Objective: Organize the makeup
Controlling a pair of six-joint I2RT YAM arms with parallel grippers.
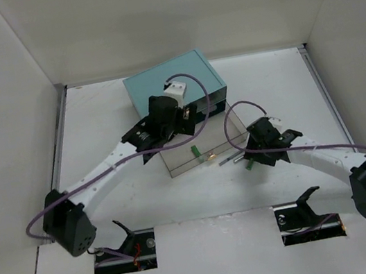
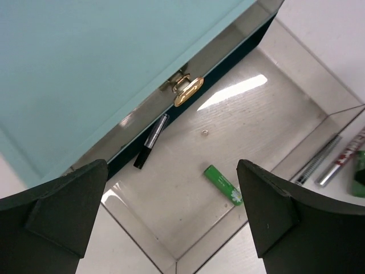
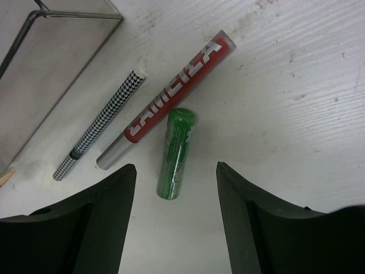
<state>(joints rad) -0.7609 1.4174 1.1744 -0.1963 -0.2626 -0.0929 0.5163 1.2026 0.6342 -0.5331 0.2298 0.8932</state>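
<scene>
Right wrist shows right tool [image 3: 175, 168] spread over green tube [image 3: 177, 151]; left tool [image 2: 172, 166] spread above drawer [image 2: 268, 114].

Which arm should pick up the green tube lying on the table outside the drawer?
Right. The right pincer, open, hangs directly over the green tube; the left pincer is over the open drawer instead.

The translucent green plastic tube [image 3: 177, 154] is glossy; the red-labelled silver tube [image 3: 165, 101] looks metallic. The teal box lid [image 2: 85, 68] is matt, its gold metal pull [image 2: 188, 91] polished.
</scene>
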